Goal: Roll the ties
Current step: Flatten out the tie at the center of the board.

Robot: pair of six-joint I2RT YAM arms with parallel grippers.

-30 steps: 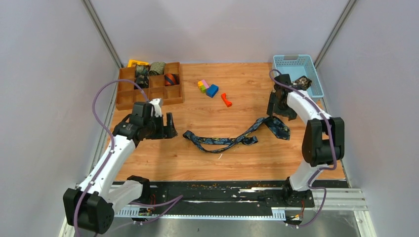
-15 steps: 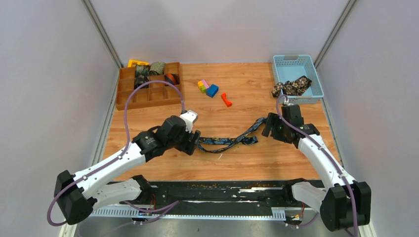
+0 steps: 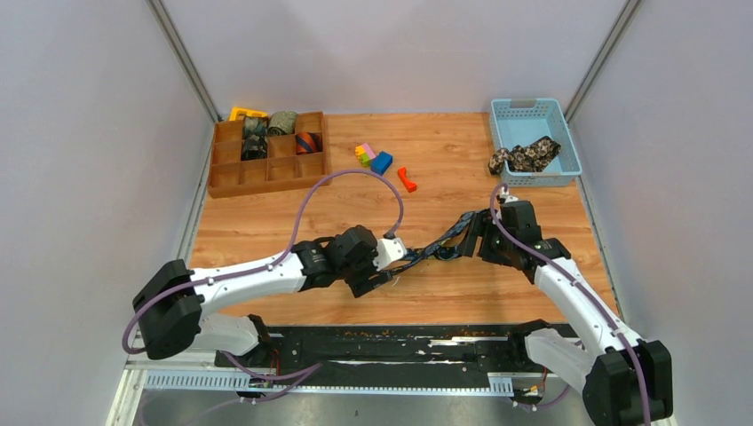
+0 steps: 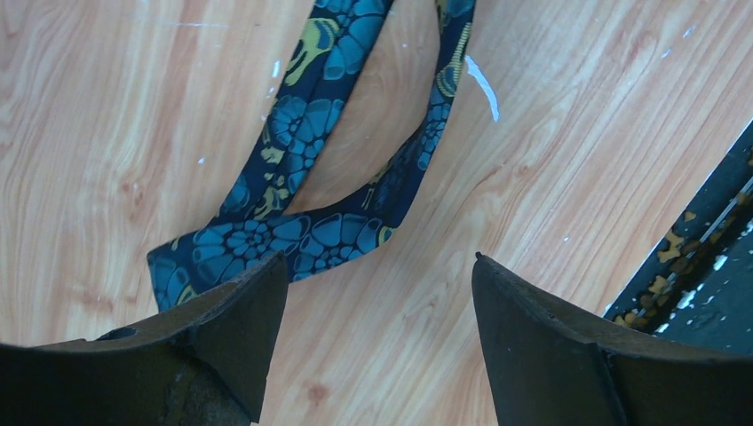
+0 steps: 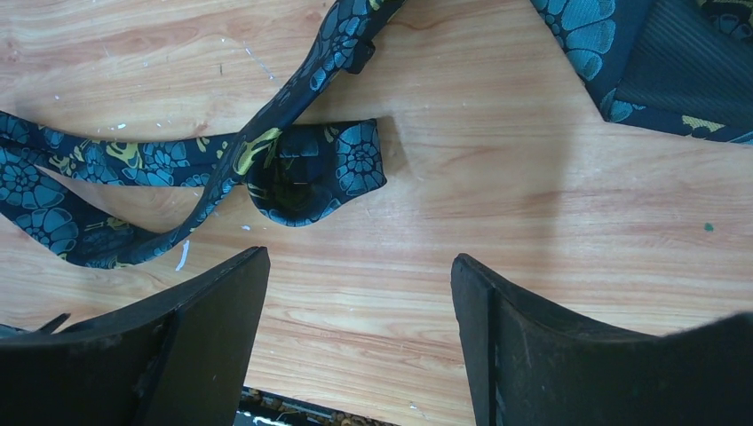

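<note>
A navy tie with a gold-teal pattern [image 3: 432, 251] lies unrolled on the wooden table between my two grippers. My left gripper [image 3: 391, 264] is open and hovers low over the tie's left fold. In the left wrist view this fold [image 4: 293, 240] lies just ahead of the open gripper [image 4: 380, 259]. My right gripper [image 3: 466, 241] is open above the tie's middle. In the right wrist view a small folded loop [image 5: 328, 169] lies ahead of the open gripper [image 5: 360, 256], and the wide end [image 5: 657, 62] is at the upper right. Neither gripper holds anything.
A black-tan floral tie [image 3: 526, 155] hangs over the rim of the blue basket [image 3: 561, 133] at the back right. A wooden organizer [image 3: 266, 173] at the back left holds rolled ties [image 3: 282, 122]. Coloured blocks [image 3: 375, 158] and a red piece [image 3: 407, 179] lie mid-back.
My left arm swung right from beside the organizer to the tie's left fold. My right arm came from the basket toward the near middle, over the tie. Both grippers stayed open.
</note>
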